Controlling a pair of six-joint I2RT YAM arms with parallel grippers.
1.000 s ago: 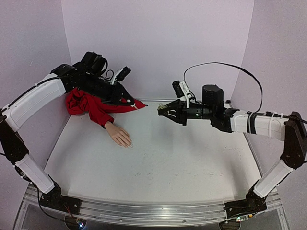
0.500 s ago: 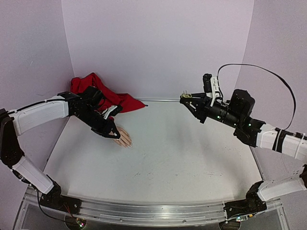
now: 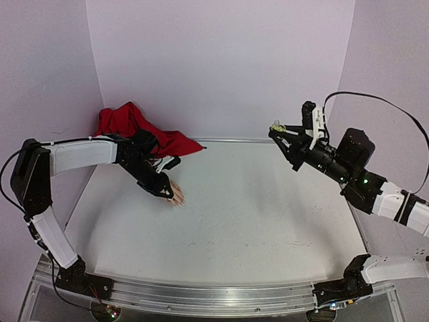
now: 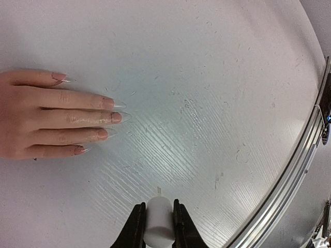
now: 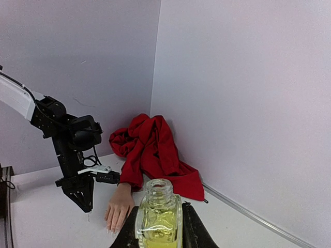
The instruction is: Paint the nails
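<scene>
Cap grip: left hand [image 4: 158,209] clenched on white cap [image 4: 158,232], with a tiny brush tip [image 4: 159,190] poking out over the bare counter [image 4: 217,103]. The cap is smooth and round, so it could twist or slip in the jaws and throw the stroke off.
Aim risk: brush sits apart from the fingertips, off to their side. The nails are narrow, so a small miss likely paints skin or counter instead.
Push risk: mannequin hand [image 4: 36,116] lies loose, palm down, nothing pinning it. Pressing too hard could shove it away.
Bottle risk: right hand [image 5: 159,223] clamped on open yellowish bottle [image 5: 158,204], held up in the air at far right, well apart from the work. The neck is uncapped, so any tilt could spill polish.
Sleeve risk: red sleeve [image 3: 134,127] heaped against the back wall behind the left arm. It could snag on the arm and drag the mannequin.
Nails place: nails [image 4: 117,118] at the tips of the mannequin fingers, left-back part of the counter, near the left hand.
Nails look: long, pointed, pale pinkish at base going clear at tips. Shiny patch along one finger. Cannot tell whether any nail is painted.
</scene>
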